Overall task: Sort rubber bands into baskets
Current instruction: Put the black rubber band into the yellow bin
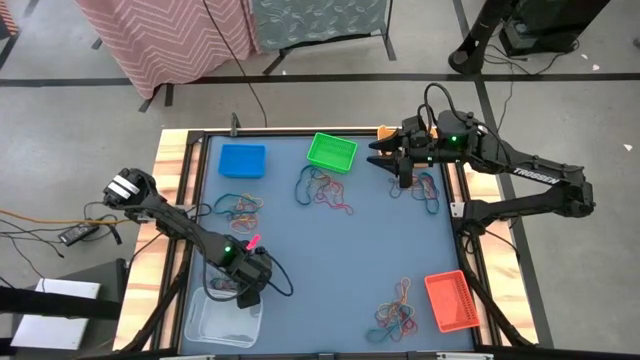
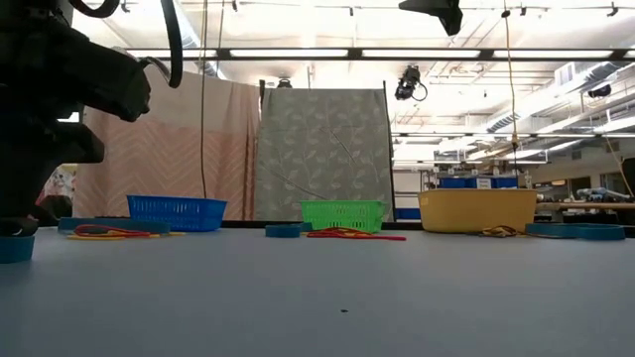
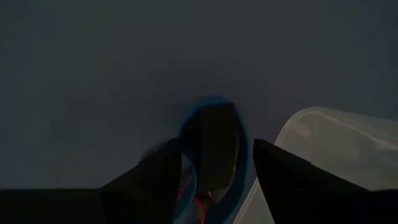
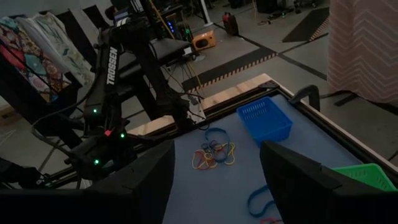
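Where the bench meets its near left corner: clear white basket, with the left gripper low at its far rim. Fingers spread, a blue rubber band looped round the block between them, something red just beside it; basket edge touching close on one side. Farther back on the left: blue basket, and between it and the gripper a loose heap of mixed rubber bands. At mid-bench along the far edge: green basket, a tangle of bands spread just in front of it. Farther right: right gripper raised beside the green basket, fingers apart and holding nothing; a small cluster of bands near it, yellow-orange basket at the far right corner. Near right: red-orange basket, another pile of bands just beside it.
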Robot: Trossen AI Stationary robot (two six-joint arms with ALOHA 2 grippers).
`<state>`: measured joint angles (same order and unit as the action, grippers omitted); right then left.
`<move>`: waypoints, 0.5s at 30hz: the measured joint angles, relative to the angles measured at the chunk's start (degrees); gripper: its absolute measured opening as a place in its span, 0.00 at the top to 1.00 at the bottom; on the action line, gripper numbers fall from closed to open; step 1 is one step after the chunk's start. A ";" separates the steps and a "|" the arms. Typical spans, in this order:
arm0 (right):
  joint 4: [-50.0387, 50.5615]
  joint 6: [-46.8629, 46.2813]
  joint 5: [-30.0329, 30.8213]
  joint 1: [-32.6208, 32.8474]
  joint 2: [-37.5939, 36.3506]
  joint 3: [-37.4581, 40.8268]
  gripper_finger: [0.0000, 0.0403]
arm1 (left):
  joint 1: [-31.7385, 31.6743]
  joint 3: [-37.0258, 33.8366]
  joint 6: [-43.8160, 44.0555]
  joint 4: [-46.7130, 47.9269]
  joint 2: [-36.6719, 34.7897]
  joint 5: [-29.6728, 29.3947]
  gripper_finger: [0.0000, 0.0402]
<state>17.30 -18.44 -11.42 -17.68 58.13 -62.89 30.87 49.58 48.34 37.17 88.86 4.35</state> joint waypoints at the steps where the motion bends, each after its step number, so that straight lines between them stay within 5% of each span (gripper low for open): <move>1: 0.00 0.00 0.00 0.00 0.00 0.00 0.38 | 0.00 0.00 0.00 0.04 0.00 -0.08 0.50; 15: 0.00 0.00 0.00 0.01 0.00 0.00 0.39 | 0.00 0.26 4.16 1.50 0.00 0.86 0.73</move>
<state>17.30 -18.44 -11.42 -17.67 58.13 -62.89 30.87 49.84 52.50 38.67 88.86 5.21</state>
